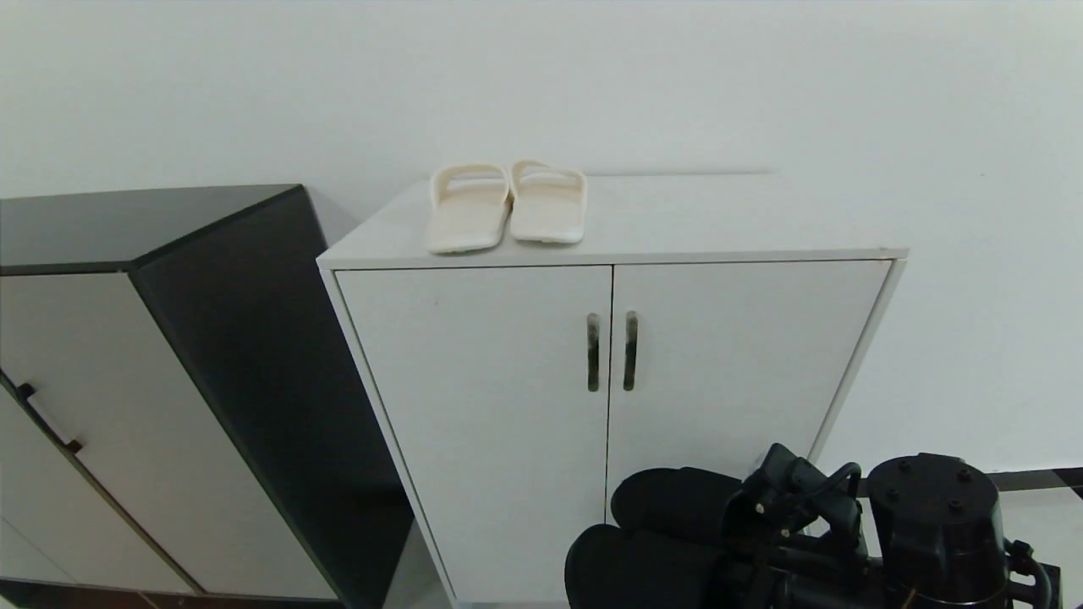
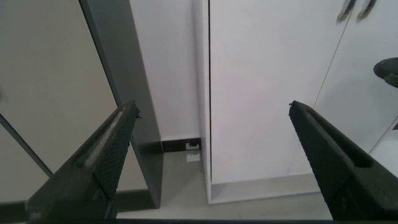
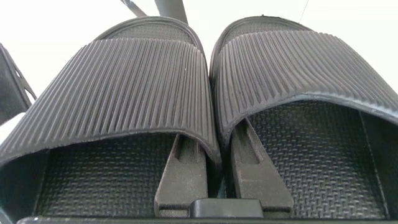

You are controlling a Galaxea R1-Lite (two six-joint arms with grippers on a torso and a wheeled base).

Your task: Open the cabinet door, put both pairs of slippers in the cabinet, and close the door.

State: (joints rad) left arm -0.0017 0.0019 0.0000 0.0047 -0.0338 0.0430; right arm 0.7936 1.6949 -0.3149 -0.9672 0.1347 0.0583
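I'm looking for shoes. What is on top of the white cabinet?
A pair of cream slippers lies side by side on the white cabinet, toward its left. The doors are shut, so its inside is hidden.

White cabinet [image 1: 677,220], top surface: one pair of cream slippers [image 1: 506,205].
Slippers lie side by side, touching, on the left part of the top, near its front edge, straps at the far end. Both doors [image 1: 482,406] shut. Cabinet stands on the floor [image 2: 180,183], a black cabinet [image 1: 245,355] just left of it.
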